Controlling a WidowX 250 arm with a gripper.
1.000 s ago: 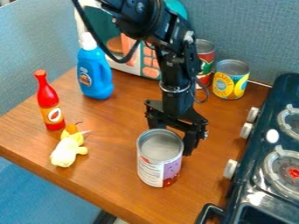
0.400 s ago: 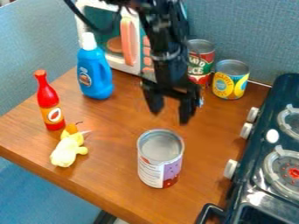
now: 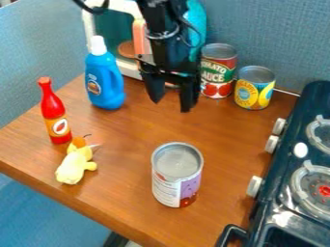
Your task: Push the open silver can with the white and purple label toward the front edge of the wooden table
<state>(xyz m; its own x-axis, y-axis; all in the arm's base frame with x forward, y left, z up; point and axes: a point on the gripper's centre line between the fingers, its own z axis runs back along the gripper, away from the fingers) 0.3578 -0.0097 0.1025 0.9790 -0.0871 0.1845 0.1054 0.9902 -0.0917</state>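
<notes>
Claw (image 3: pixel 171 105) hangs wide and empty, purple-labelled can (image 3: pixel 176 177) at its six o'clock. Judged between grasps; any new grip requires alignment, then lowering.

And here's the arm, black all over, with chunky segmented joints, a paler ring around its lower section, and a loose black cable; the end effector (image 3: pixel 171 102), black too, has two blunt, blocky fingers.
</notes>
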